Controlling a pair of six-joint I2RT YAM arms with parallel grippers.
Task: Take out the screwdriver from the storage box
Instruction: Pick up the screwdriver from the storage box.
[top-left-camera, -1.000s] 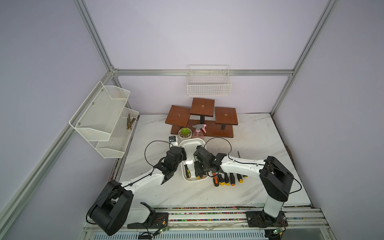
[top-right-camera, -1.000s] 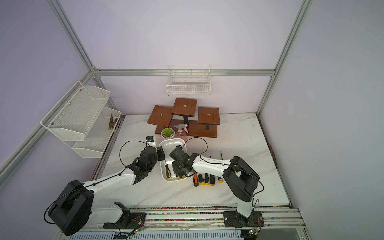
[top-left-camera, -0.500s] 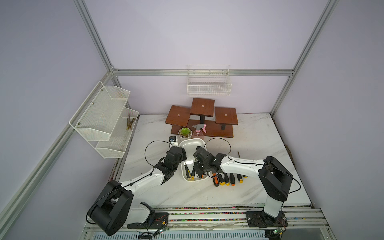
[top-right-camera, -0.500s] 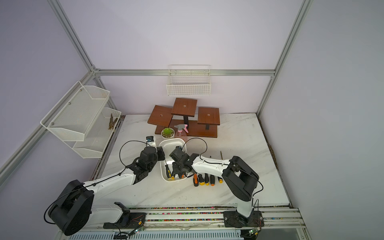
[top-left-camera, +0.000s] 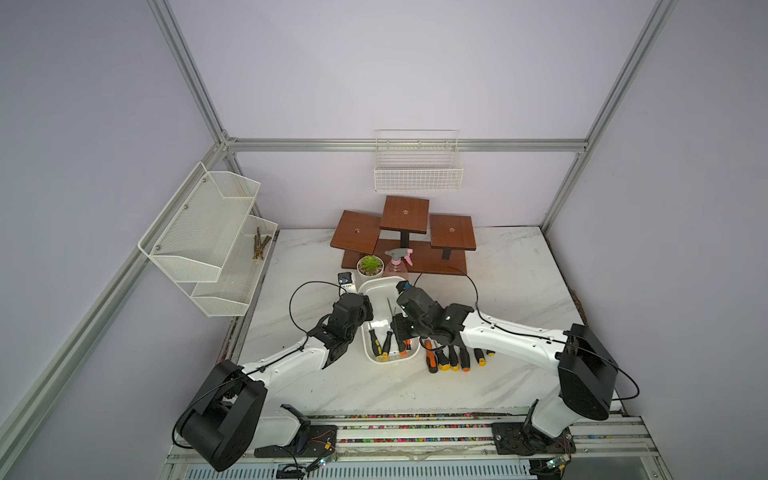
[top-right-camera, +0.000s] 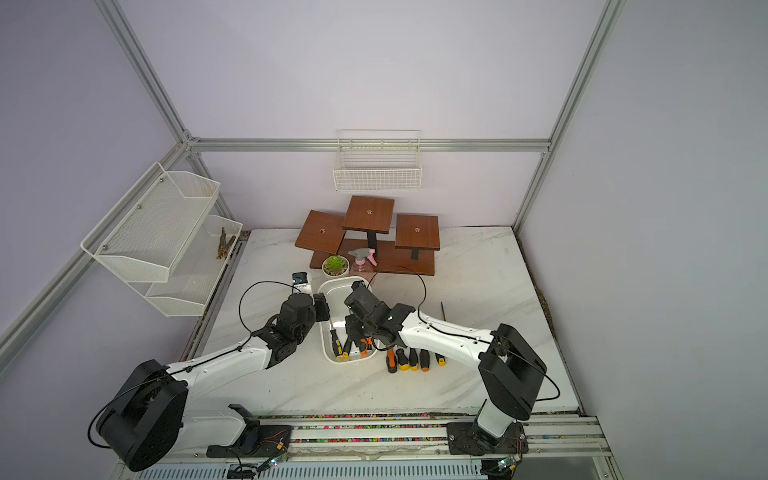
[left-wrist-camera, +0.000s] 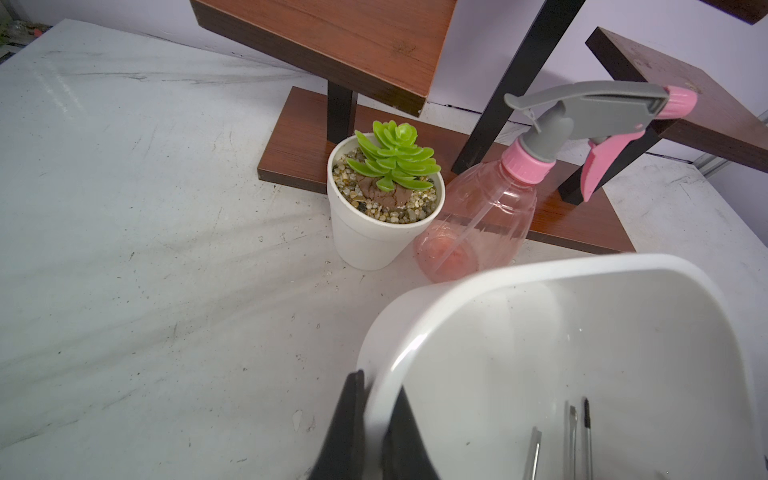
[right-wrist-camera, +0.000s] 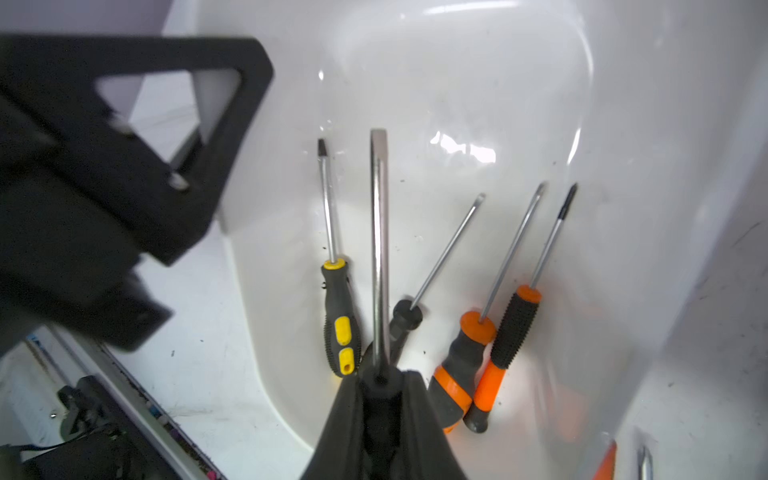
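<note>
Pinching the rim of the storage box (left-wrist-camera: 519, 270), left jaws stand closed; right jaws clamp a screwdriver (right-wrist-camera: 379, 249).

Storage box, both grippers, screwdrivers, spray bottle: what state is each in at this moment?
storage box: upright on the table, rim pinched.
left gripper: shut on the box rim.
right gripper: shut on the long screwdriver, at its handle.
four other screwdrivers: lying in the box.
spray bottle: upright.
</note>
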